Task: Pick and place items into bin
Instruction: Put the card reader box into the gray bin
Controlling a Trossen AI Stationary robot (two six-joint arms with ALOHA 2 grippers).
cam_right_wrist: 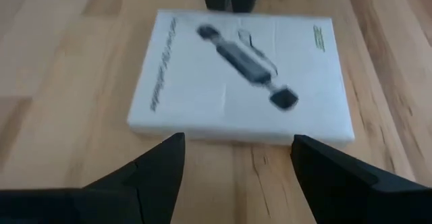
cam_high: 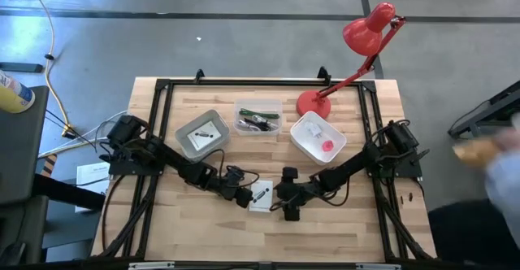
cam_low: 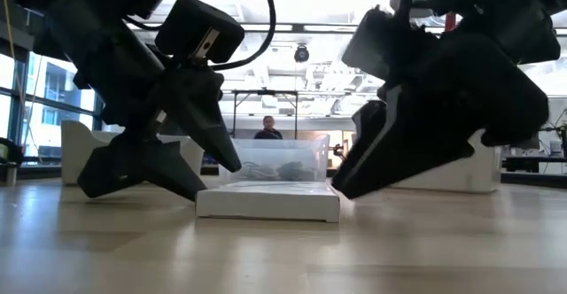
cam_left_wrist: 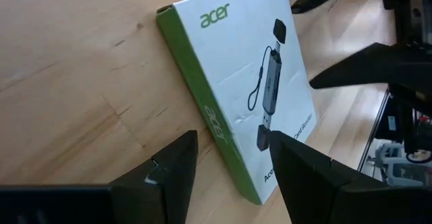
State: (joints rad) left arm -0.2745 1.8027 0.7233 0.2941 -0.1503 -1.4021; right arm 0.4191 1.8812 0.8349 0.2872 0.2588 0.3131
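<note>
**White carton flanked by two open tools, with a slip or a clash as the risks**

White card, edged in green and printed with a dark adapter, makes up the flat box (cam_high: 260,195) that lies flat on the worktop (cam_high: 203,233) directly between the two tools. The left tool (cam_high: 244,198) is set at one edge of the box with its jaws spread and one finger (cam_left_wrist: 307,180) over the printed face; nothing is gripped. The right tool (cam_high: 290,207) is held just short of the opposite edge, jaws partly parted and empty.

A slip is judged likely if the jaws are closed on so thin a box, since it could be pushed along the smooth wood instead of lifted. A clash is also possible, both tools being crowded at one item.

Pale planked wood forms the worktop, framed by dark rails. Beyond both tools stand a grey bin (cam_high: 202,133), a clear bin (cam_high: 257,117) of cables and a white bin (cam_high: 318,137); a red lamp (cam_high: 357,50) stands farther off. A bright hall with a seated person (cam_low: 267,128) is seen behind.
</note>
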